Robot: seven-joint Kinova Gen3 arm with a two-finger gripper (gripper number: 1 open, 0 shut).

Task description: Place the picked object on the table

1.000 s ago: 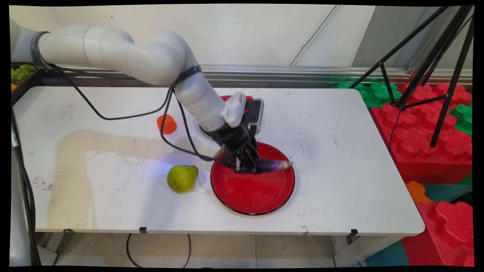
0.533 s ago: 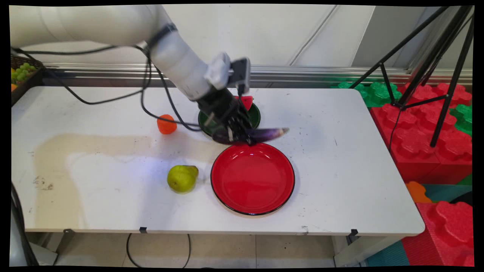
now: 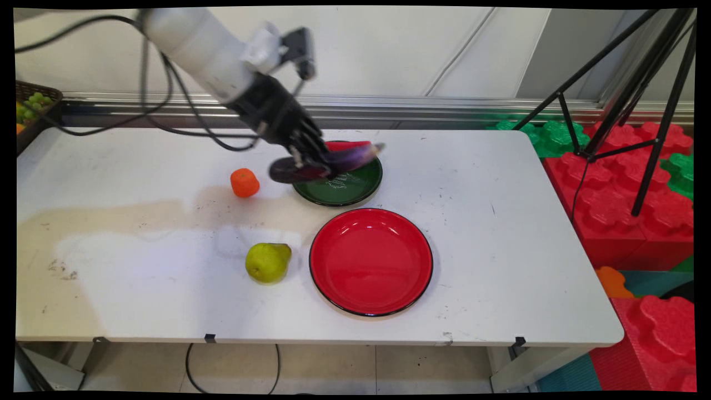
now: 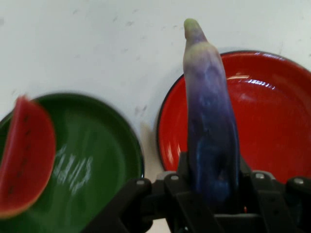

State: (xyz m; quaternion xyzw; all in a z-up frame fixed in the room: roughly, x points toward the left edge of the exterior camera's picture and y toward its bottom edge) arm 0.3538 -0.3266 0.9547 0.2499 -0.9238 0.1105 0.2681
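Observation:
My gripper [image 3: 309,161] is shut on a purple eggplant [image 3: 328,161] and holds it in the air above the green plate [image 3: 355,189]. In the hand view the eggplant [image 4: 210,121] stands up between the jaws of the gripper [image 4: 214,189], its pale tip over the rim of the red plate [image 4: 277,121]. A watermelon slice [image 4: 24,160] lies on the green plate [image 4: 97,160]; in the main view only its red edge [image 3: 340,145] shows behind the eggplant. The red plate [image 3: 371,261] lies bare in front of the green one.
A green pear [image 3: 268,262] lies left of the red plate. A small orange fruit [image 3: 245,182] sits left of the green plate. A basket of grapes [image 3: 30,105] stands at the far left. A black tripod [image 3: 633,94] and red and green foam blocks [image 3: 627,183] are off the table's right end.
The gripper has lifted the eggplant off the red plate and carried it up and back to the left, over the green plate. The red plate is now bare.

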